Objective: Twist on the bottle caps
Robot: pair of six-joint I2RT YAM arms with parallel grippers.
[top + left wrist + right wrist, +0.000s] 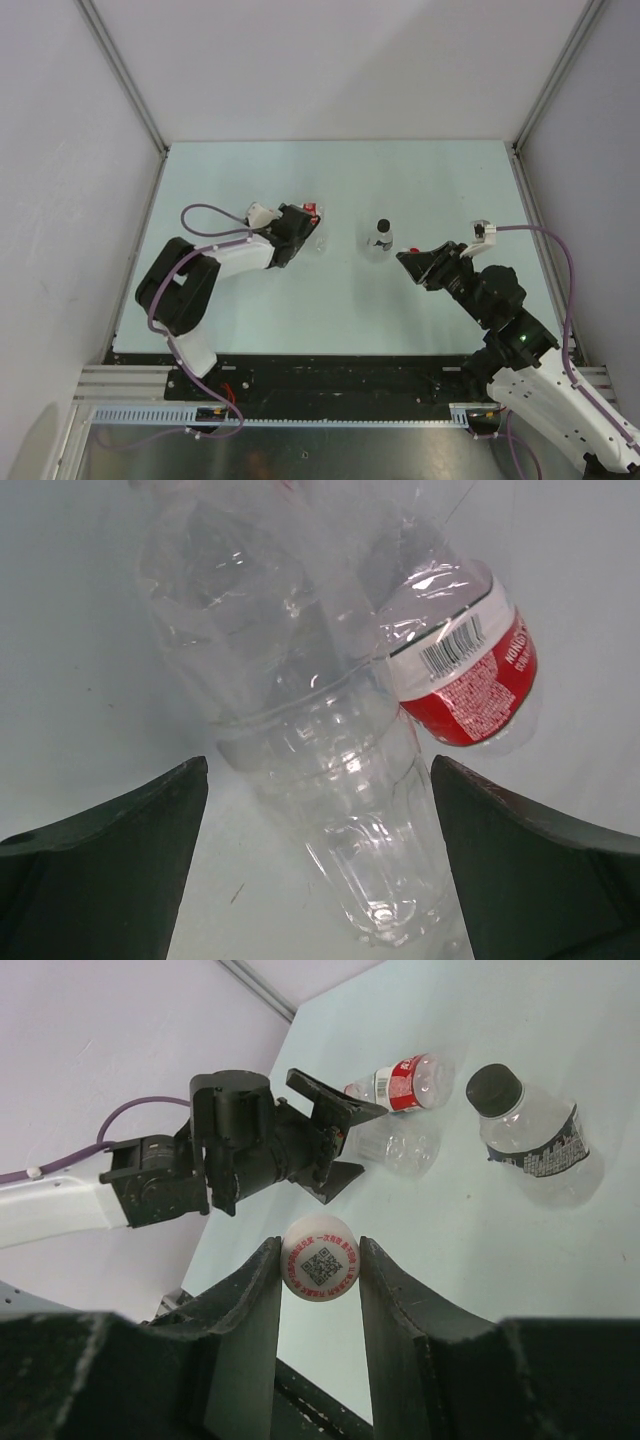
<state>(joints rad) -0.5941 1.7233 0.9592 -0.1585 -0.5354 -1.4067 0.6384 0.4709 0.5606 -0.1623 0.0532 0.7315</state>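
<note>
left gripper (318, 770) released, right gripper (319, 1245) grasping white cap (320, 1258)
on the table (300, 310), clear bottle (330, 780) lies before the left fingers (110, 860), against red-labelled bottle (465, 670), left of centre; black-capped bottle (380, 237) upright mid-frame; the cap held right of it.

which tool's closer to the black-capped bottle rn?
Right. The right tool, shut on the white cap, sits just right of the black-capped bottle. The left tool is farther off on the bottle's left, open around a lying clear bottle.
</note>
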